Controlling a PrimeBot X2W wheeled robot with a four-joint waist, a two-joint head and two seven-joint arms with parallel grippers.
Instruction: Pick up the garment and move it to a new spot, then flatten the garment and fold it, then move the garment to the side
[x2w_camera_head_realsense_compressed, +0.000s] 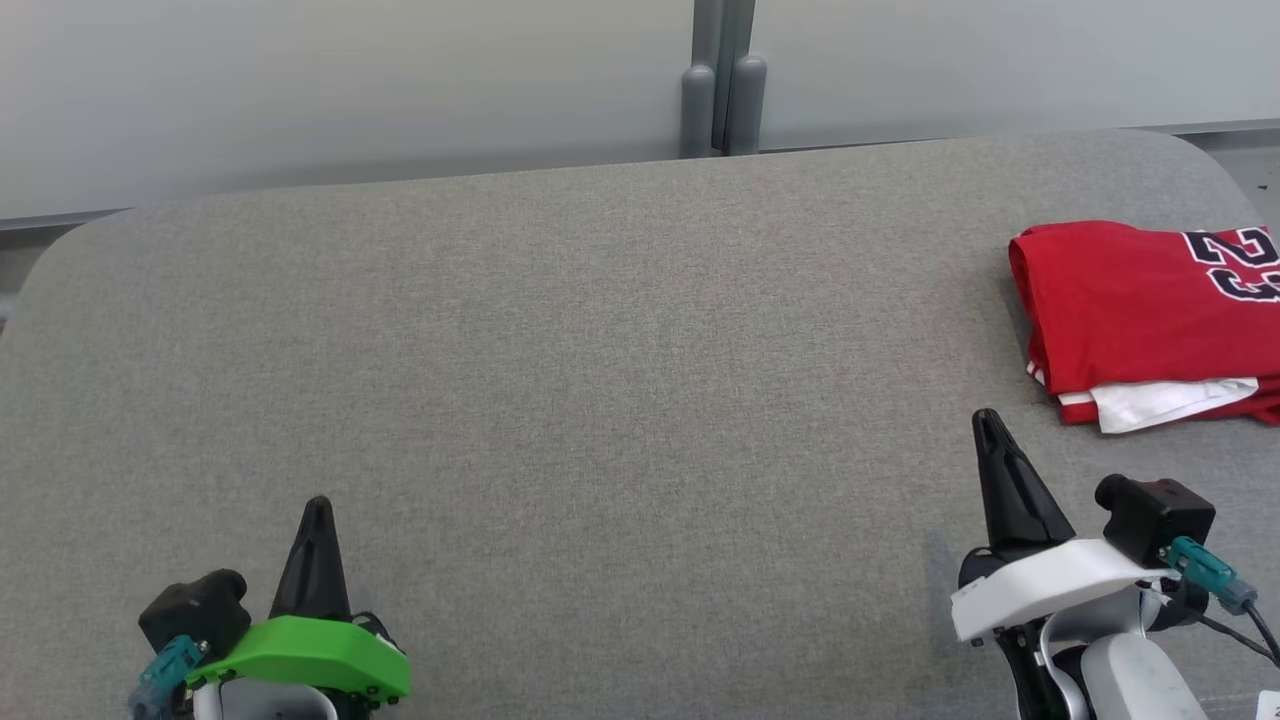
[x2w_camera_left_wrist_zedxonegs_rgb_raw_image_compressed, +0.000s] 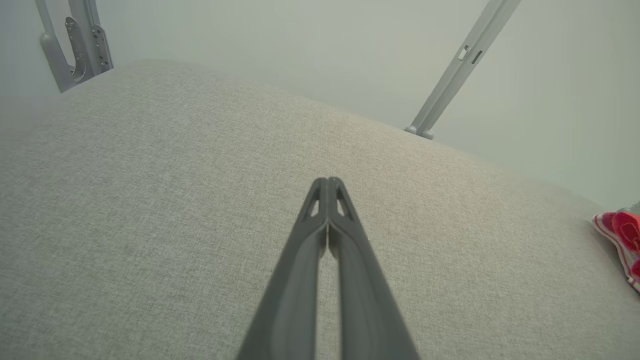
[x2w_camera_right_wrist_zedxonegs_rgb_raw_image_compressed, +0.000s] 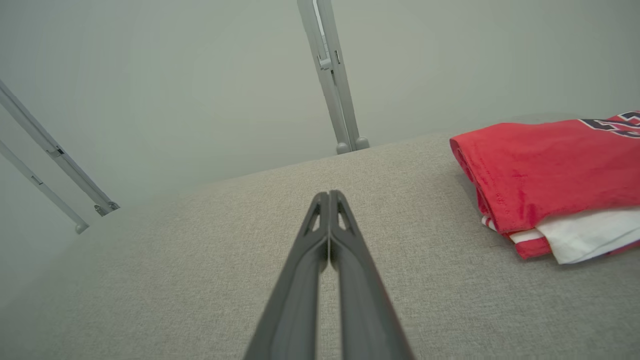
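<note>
- Head view: a wide grey padded surface (x2w_camera_head_realsense_compressed: 600, 350) with rounded far corners, seen from above, and a pale wall (x2w_camera_head_realsense_compressed: 350, 80) behind it.
- The garment (x2w_camera_head_realsense_compressed: 1130, 310) lies at 3 o'clock in this view, near the right edge of the surface. The edge of the frame cuts off its right side.
- It is a bright red jersey folded into a flat, roughly rectangular bundle, with the smooth folded edge facing 9 o'clock.
- Dark navy numerals outlined in white sit on its top face at its far right. They look like "23", only partly in frame.
- A white layer and a strip of red-and-white trim stick out from under the red top layer, along the side nearest me.
- My left claw (x2w_camera_head_realsense_compressed: 318, 505) is at 7 o'clock under a green wrist cover. It is clenched, with both dark fingers pressed together to a single tip pointing to 12 o'clock, well apart from the garment.
- My right claw (x2w_camera_head_realsense_compressed: 988, 418) is at 4 o'clock under a white wrist cover, and it is also clenched, fingertips meeting. It is near the garment's near-left corner but does not touch it. From my right wrist, the garment sits at 2 o'clock.
- A grey metal post (x2w_camera_head_realsense_compressed: 722, 80) stands at 12 o'clock, behind the far edge of the surface.
</note>
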